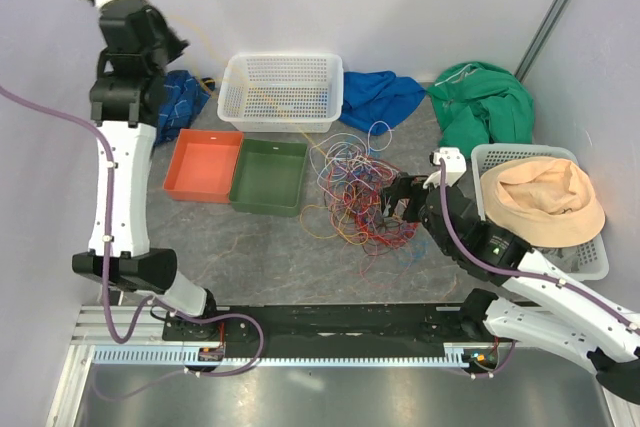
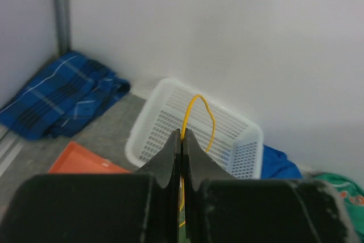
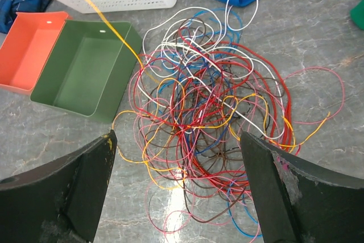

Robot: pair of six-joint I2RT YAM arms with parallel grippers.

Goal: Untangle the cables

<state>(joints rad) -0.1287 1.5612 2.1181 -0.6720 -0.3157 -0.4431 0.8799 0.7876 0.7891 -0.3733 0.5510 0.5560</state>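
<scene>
Aloft, left hand (image 2: 181, 135) tight on yellow cable (image 2: 197, 96).

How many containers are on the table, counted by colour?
White baskets: 2
Orange tray: 1
Green tray: 1
Total: 4

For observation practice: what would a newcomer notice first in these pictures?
A tangle of coloured cables sprawls mid-table, right of the green tray. The left gripper, raised at the far left, is shut on a yellow cable running from the heap, while the right gripper hovers open at its right edge.
</scene>
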